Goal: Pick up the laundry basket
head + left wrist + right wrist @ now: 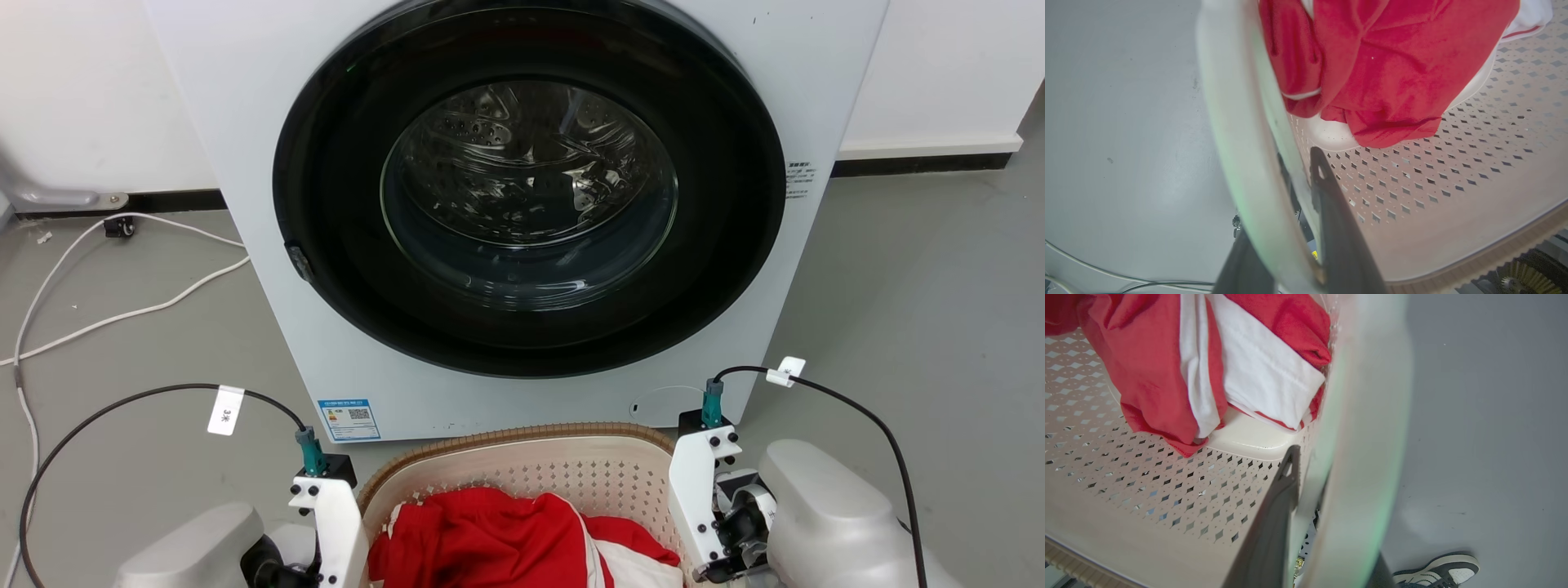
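Note:
The laundry basket [506,439], cream with perforated walls and a brown woven-look rim, sits low in the head view in front of the washing machine. It holds red and white clothes [490,531]. My left gripper [1290,171] straddles the basket's left side wall [1241,122]. One dark finger [1331,204] is inside and the other outside, and they are clamped on the wall. My right gripper [1314,469] grips the right side wall [1359,437] the same way, its inner finger [1282,498] lying against the perforated wall.
A white washing machine [816,98] with a round dark door stands just behind the basket. White cables [122,314] lie on the grey floor at left. A person's shoe [1437,571] is on the floor near the basket's right side.

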Robot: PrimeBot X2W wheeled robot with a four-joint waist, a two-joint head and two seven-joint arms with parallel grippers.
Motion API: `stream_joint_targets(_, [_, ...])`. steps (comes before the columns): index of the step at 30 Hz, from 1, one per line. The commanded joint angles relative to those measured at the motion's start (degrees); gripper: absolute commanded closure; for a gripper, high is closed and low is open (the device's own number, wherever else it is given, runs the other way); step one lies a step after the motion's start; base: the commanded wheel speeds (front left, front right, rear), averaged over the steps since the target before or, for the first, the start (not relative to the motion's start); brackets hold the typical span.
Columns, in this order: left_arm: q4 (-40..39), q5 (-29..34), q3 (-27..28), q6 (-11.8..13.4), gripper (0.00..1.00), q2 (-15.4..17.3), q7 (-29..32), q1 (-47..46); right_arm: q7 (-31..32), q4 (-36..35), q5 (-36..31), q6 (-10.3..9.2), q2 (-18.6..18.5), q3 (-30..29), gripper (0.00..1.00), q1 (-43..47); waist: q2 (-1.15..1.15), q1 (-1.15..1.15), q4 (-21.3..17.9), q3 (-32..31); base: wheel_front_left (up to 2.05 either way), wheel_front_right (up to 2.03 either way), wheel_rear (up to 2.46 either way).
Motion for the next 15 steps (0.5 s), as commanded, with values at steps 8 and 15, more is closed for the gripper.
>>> stream_joint_targets(8, [0.5, 0.6, -0.3, -0.1, 1.00, 0.8, 0.4, -0.9, -0.4, 0.6, 0.9, 0.02, -0.9, 0.9, 1.00, -0.9, 0.00, 0.00, -0.2, 0.1, 0.00, 0.00, 0.00])
stream_joint_targets(15, [0.7, 0.6, -0.3, -0.1, 1.00, 0.6, 0.5, -1.1, -0.5, 1.0, 1.9, 0.02, -0.9, 1.4, 1.00, -1.2, 0.00, 0.00, -0.1, 0.3, 0.00, 0.00, 0.00])
